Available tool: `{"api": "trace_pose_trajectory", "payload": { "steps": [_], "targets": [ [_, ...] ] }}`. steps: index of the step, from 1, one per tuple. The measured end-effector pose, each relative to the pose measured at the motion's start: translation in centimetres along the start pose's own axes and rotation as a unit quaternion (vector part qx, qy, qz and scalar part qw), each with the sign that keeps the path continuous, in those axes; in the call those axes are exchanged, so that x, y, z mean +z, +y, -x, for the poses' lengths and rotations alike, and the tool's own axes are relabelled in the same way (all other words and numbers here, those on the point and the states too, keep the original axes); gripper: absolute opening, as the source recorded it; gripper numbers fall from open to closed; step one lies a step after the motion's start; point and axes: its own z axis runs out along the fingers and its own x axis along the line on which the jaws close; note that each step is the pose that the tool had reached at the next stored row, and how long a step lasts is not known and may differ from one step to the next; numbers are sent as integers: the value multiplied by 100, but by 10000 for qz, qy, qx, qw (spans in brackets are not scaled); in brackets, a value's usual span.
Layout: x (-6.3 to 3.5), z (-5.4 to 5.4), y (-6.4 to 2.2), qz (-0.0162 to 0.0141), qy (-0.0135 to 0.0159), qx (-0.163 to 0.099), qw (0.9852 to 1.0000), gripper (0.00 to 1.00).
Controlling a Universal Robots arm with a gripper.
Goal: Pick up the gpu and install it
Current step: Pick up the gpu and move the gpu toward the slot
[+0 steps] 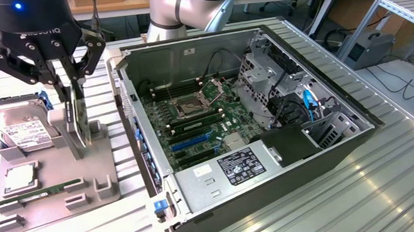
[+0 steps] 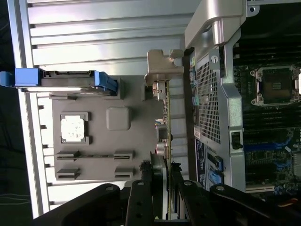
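The gpu [image 1: 75, 125] [image 2: 167, 127] hangs on edge above the grey tray [image 1: 104, 153] at the left of the exterior view; my hand [image 1: 69, 83] [image 2: 168, 188] is closed on its top edge, a finger on each face; the same tray holds a hard drive [image 1: 23, 131], a processor [image 1: 20, 179] and a memory stick [image 1: 44, 192]; the open computer case [image 1: 322, 147] lies just beside it at centre frame, motherboard [image 1: 193, 122] exposed, all on the ribbed desk [image 1: 353, 193].

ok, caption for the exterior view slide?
Gripper closed on the upright gpu held above its gray holder, beside the open PC case.
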Motion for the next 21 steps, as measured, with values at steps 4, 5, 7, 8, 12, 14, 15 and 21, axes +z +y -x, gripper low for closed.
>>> {"api": "trace_pose_trajectory", "payload": {
  "steps": [4,5,7,8,12,14,15,21],
  "targets": [
    [-35,1,1,0,0,0,10000,27],
    [-43,1,1,0,0,0,10000,27],
    [-61,2,1,0,0,0,10000,27],
    [-71,2,1,0,0,0,10000,27],
    [-111,3,1,0,0,0,10000,27],
    [-126,4,2,0,0,0,10000,27],
    [-134,4,2,0,0,0,10000,27],
    [-177,5,3,0,0,0,10000,27]
  ]
}}
